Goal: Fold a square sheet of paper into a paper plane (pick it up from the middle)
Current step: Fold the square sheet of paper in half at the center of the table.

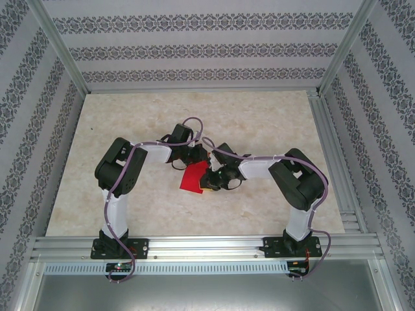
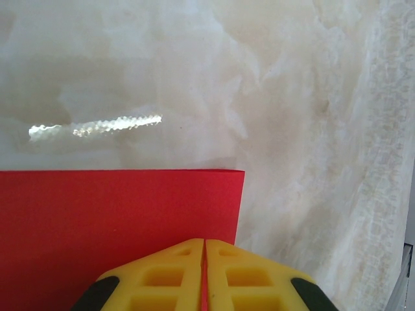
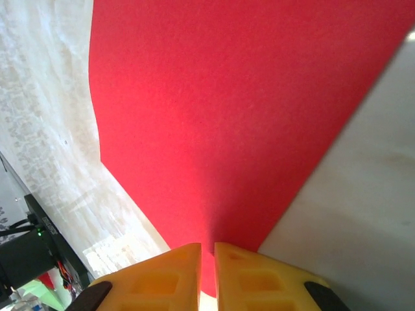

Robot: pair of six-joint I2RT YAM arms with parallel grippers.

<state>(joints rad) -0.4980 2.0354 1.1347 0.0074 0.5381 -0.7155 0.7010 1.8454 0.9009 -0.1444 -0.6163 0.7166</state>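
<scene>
Where the arms meet at the middle of the surface (image 1: pixel 259 116), the red paper (image 1: pixel 192 178) shows blunt and four-sided, long axis roughly near-to-far, no tip discernible, with the left hand (image 2: pixel 205 241) and right hand (image 3: pixel 207 245) each resting on it unclamped and bare room all round.

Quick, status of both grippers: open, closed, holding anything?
Left gripper: jaws nearly closed, pressing on the red paper, not holding it.
Right gripper: jaws slightly open, at the same red paper, not holding it.
</scene>
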